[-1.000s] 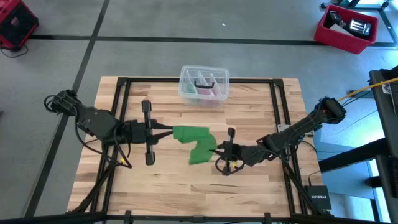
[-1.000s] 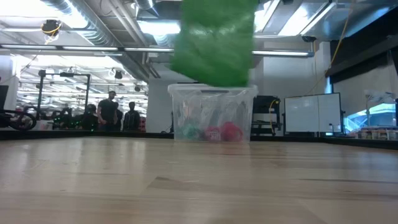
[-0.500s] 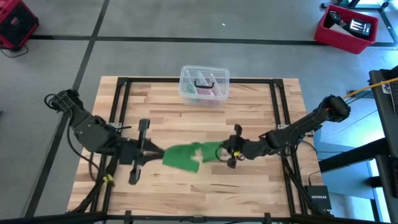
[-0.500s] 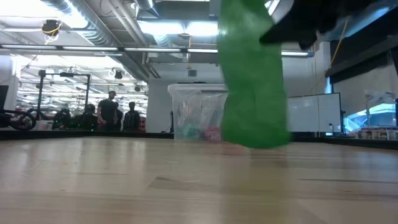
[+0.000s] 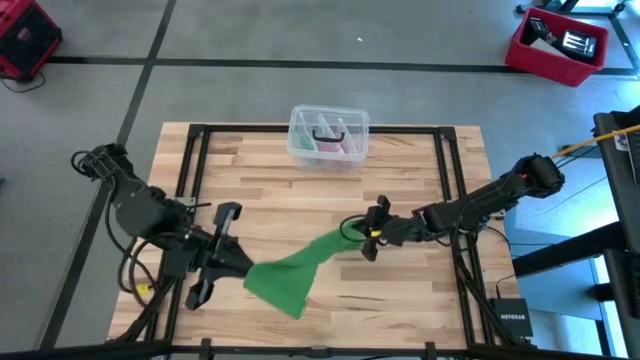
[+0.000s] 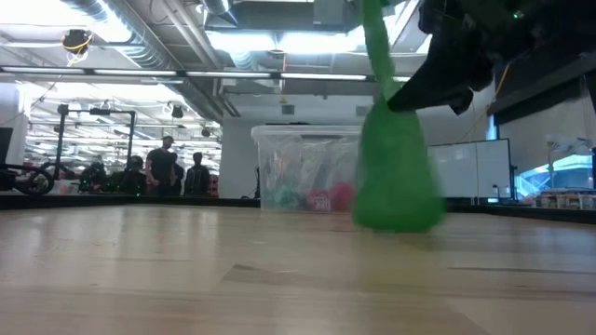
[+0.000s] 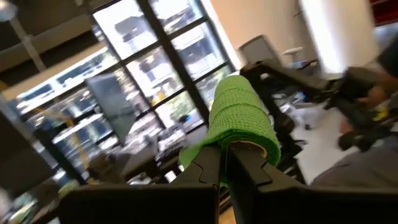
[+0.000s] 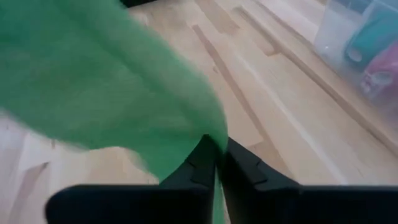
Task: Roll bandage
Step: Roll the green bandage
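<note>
Over the table, high view: bandage hangs stretched as a green band between both grippers, running from near table centre down toward the front-left. Left gripper sits at front-left of the wooden table, fingers pressed together on the wide end of the strip. Right gripper is right of centre, fingers pinched on the narrow end. Clear plastic box stands at the back edge, well apart from both arms. Red bins on the floor beyond the table, top left and top right.

Low view: bandage hangs down in front of the box; thin at top, widening to a bunched lower part that looks close to the tabletop, can't tell if touching. Dark arm parts at upper right beside the strip; can't tell which arm from this view alone. Pink and green items show inside the box. People stand far back in the room, left.

Left wrist view: fingers closed tight w/ bandage wrapped over the tips, a rolled green end w/ pale inner edge showing. Right arm farther off, blurred.

Right wrist view: fingers pressed together, pinching bandage edge; fabric fans out wide above the tabletop. Box corner w/ pink and teal items beyond.
</note>
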### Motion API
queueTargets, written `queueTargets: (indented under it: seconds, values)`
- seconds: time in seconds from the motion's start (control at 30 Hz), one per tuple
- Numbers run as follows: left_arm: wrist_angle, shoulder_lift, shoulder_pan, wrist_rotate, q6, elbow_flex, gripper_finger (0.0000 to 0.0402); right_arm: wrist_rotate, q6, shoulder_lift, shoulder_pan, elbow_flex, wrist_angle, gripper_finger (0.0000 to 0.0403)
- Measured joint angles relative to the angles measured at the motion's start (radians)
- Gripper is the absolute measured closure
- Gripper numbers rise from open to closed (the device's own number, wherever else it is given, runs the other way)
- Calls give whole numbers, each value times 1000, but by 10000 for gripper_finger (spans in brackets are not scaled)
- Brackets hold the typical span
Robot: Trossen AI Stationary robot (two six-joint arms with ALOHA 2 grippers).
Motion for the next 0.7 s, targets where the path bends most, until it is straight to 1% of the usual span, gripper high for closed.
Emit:
queueTargets:
  seconds: [0.07,0.17,0.3,0.4,0.43,0.5,0.6,0.7]
  values:
    - [-8,0,19,-41,-16,0,400,-8,-10,-6,0,19,-18,357]
    - [-38,0,50,-121,-42,0,400,-32,-45,-39,0,77,-75,313]
    - [-81,0,96,-209,-92,0,400,-51,-100,-101,0,206,-284,243]
    - [-92,0,133,-238,-132,0,400,-93,-100,-139,1,318,-467,196]
    - [-88,0,144,-239,-139,0,400,-105,-89,-146,1,349,-501,183]
    - [-86,0,163,-241,-154,0,400,-131,-84,-155,2,388,-509,161]
    - [-85,0,188,-241,-164,0,400,-175,-121,-155,26,390,-435,138]
    - [-84,0,211,-241,-166,0,400,-150,-193,-130,72,357,-300,129]
